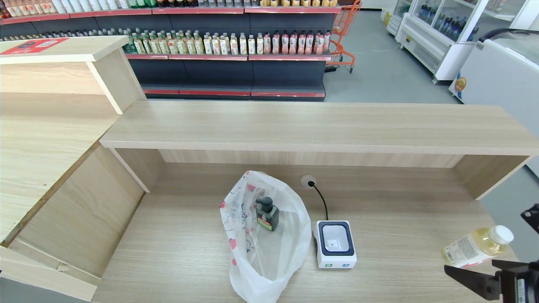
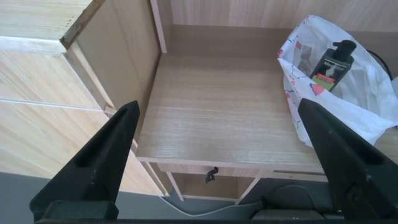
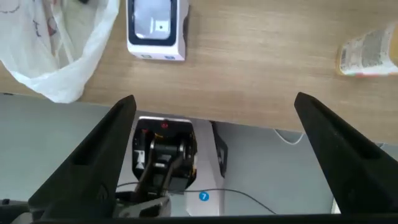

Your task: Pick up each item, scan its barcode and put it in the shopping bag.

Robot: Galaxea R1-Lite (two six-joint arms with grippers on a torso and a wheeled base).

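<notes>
Hidden or cut off: in the right wrist view the yellow bottle (image 3: 370,53) is cropped by the frame edge and too blurred to read its label or show its cap. In the head view one dark finger (image 1: 473,281) of the right arm shows at the near right corner. The other is mostly cut off, so the fingers' spacing is judged from the wrist view. The folds of the shopping bag (image 1: 265,248) hide the base of the dark pump bottle (image 1: 267,215) inside it.

View differences: the head view shows the whole yellow bottle, white cap included. The right wrist view shows the right gripper (image 3: 214,99) with its fingers spread wide and nothing between them. It sits off the near edge of the counter (image 1: 400,235), apart from the bottle. The left wrist view shows the left gripper (image 2: 219,104), likewise spread and empty, above the left end of the counter, with the bag and pump bottle off to one side.

Orientation: the yellow bottle stands upright near the counter's right front corner, well apart from the scanner (image 1: 335,243). Its long axis is vertical, with the cap on top, the base on the counter, and the label facing sideways. The pump bottle stands in the bag, pump head up. The scanner sits just right of the bag, window up, with its cable (image 1: 322,200) running back to a hole in the counter.
</notes>
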